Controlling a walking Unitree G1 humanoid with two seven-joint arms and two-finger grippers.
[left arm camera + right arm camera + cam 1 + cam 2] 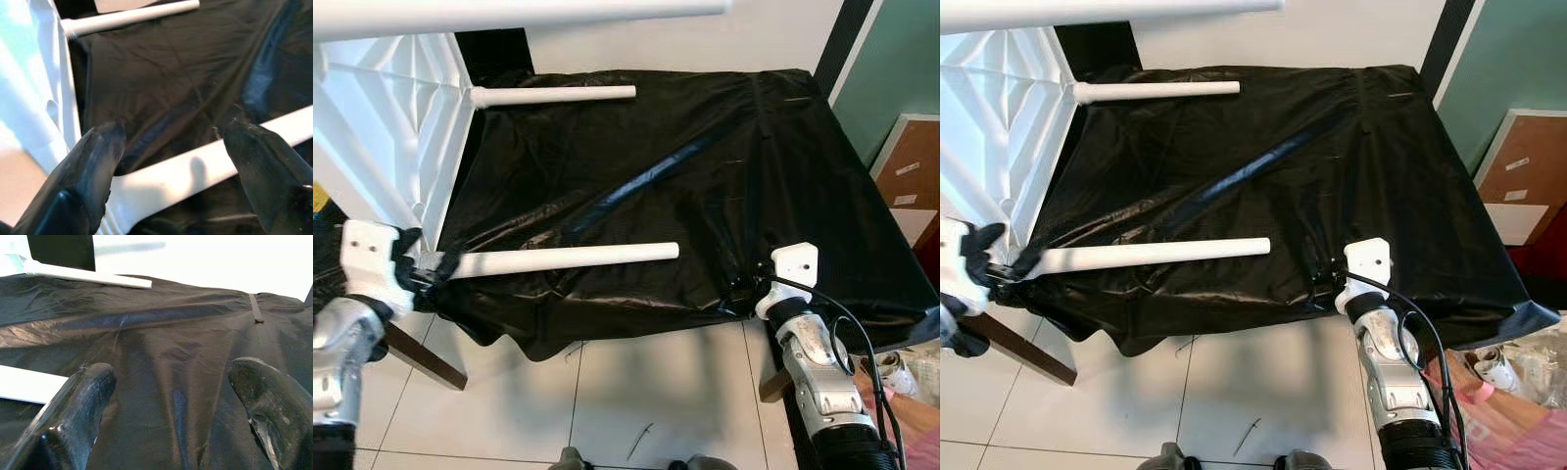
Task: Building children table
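Note:
A white children's table lies on its side at the left, its ribbed underside (pixel 382 127) facing right. Its white legs stick out over a black cloth: a near leg (pixel 558 258), a far leg (pixel 553 95) and another along the top of the view (pixel 509 12). My left gripper (pixel 429 269) is at the base of the near leg. In the left wrist view its fingers (pixel 93 161) stand open with that leg (pixel 195 169) running crosswise behind them. My right gripper (pixel 744 289) hangs at the cloth's front edge, open (pixel 174 367) with nothing between its fingers.
The black cloth (pixel 705 166) covers a large table and hangs over its front edge. A brown wooden leg (pixel 426 357) shows below at the left. A cork board (pixel 915 171) leans at the right. Bags and clutter (pixel 1508 392) lie on the tiled floor at lower right.

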